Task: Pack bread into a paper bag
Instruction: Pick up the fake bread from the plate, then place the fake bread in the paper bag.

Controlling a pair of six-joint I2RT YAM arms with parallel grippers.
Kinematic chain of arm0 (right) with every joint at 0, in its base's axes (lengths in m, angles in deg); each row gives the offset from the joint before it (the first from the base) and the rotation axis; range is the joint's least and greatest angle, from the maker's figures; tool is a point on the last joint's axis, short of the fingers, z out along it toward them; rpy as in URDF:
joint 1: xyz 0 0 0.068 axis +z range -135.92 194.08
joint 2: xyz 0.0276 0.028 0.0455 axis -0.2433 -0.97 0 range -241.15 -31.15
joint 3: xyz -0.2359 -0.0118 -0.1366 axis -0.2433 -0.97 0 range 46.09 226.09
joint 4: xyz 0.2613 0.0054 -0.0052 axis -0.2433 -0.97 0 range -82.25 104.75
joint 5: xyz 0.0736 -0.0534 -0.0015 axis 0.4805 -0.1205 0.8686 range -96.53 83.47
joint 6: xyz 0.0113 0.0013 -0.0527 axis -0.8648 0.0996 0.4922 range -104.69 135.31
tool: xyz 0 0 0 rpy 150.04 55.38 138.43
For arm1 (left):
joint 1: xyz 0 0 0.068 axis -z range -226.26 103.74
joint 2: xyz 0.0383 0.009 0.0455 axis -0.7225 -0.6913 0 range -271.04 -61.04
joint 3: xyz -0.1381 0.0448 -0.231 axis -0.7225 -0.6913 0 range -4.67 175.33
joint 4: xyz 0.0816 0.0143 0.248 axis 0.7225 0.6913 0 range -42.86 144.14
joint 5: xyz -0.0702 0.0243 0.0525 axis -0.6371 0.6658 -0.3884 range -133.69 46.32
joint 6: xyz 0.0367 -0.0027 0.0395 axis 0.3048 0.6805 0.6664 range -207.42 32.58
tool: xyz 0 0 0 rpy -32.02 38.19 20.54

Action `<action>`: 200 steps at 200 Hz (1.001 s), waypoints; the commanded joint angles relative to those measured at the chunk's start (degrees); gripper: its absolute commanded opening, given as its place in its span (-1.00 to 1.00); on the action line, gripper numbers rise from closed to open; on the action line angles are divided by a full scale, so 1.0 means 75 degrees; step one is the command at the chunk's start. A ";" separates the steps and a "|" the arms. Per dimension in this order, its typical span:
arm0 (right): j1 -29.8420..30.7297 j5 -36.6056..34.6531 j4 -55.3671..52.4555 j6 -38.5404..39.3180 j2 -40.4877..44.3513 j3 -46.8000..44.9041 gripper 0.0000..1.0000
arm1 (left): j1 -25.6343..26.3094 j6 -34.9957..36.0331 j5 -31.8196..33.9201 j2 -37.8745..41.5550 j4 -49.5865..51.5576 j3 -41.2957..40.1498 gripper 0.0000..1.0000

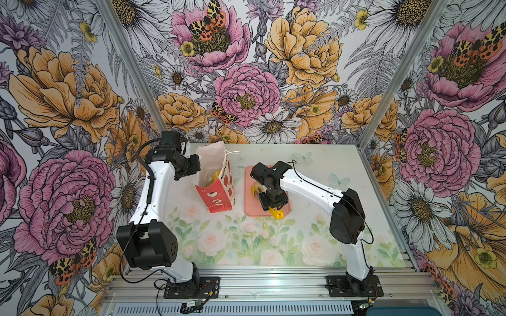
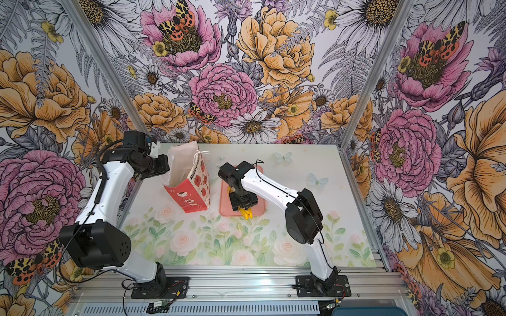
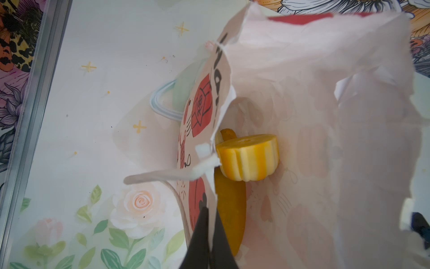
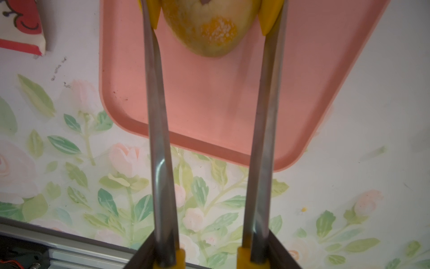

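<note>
The paper bag [image 1: 219,191] stands upright left of the tray, its mouth held wide. My left gripper [image 3: 210,223] is shut on the bag's rim, one finger on each side of the paper. Two pieces of bread lie inside the bag: a fluted bun [image 3: 249,157] and a long loaf [image 3: 230,209]. My right gripper [image 4: 211,253] holds the metal tongs [image 4: 158,139]. Their yellow tips [image 4: 267,18] closely flank a rounded golden piece of bread [image 4: 204,28] on the pink tray [image 4: 209,104]. I cannot tell whether the tips touch it.
The pink tray [image 1: 252,210] lies mid-table just right of the bag [image 2: 191,191], with the right arm [image 1: 306,188] reaching over it. The tongs' yellow back end [image 1: 278,213] sticks out past the tray's near edge. Aluminium frame posts and floral walls enclose the table.
</note>
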 commanded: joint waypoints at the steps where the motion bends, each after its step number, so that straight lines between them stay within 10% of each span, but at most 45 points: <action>1: -0.0026 -0.0106 -0.0187 -0.0039 0.0074 0.0643 0.19 | -0.0132 0.0162 -0.0156 -0.0060 -0.0109 0.0160 -1.00; 81: -0.0442 -0.1504 -0.2145 0.0137 -0.0479 0.5405 0.19 | -0.0131 0.0175 -0.0247 -0.0108 -0.0107 0.0196 -1.00; 200: -0.0081 -0.1889 -0.0014 0.1328 0.0234 0.5233 0.22 | 0.0158 0.0108 -0.0248 -0.0175 -0.0115 0.0102 -1.00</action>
